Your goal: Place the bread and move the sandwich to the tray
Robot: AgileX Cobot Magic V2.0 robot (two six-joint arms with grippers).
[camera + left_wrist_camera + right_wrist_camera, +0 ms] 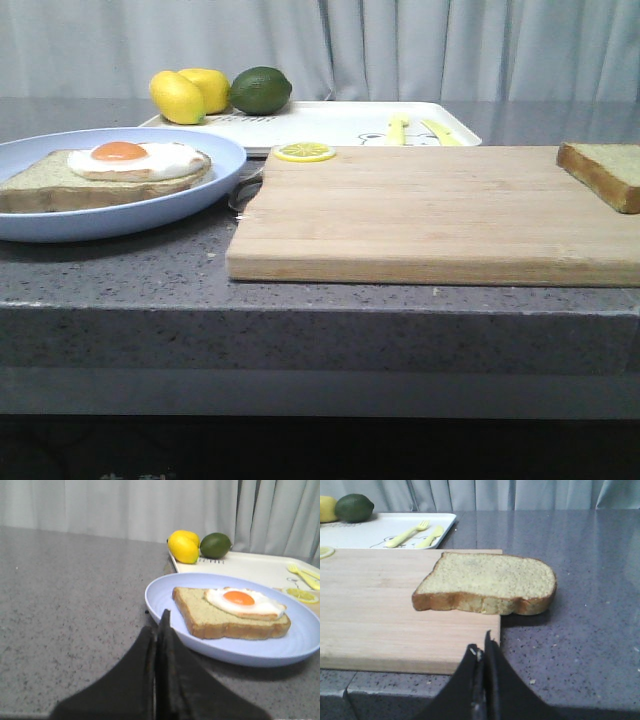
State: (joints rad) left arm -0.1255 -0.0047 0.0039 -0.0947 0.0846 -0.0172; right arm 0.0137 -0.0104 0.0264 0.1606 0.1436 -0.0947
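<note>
Left gripper (159, 630): low over the grey counter (300, 300), fingers pressed together, holding nothing, tips just short of the pale blue plate (165, 592).

Right gripper (484, 652): low at the near right corner of the cutting board (420, 215), fingers clenched on nothing, pointing at the bread (490, 582).

Bread: lying flat at the board's right end, part of it overhanging the edge above the counter; untouched.

Sandwich (105, 175): one bread slice topped with a fried egg (135, 158), resting on the plate at the counter's left, just beside the board.

Tray (340, 122): behind the board, against the curtain (400, 45). On it: two lemons (185, 93) and a lime (261, 89) at its left end, a yellow fork and knife (415, 129) towards its right.

Lemon slice (304, 152): on the board's far left corner, between plate and tray.

The board lies between the bread and the plate.
</note>
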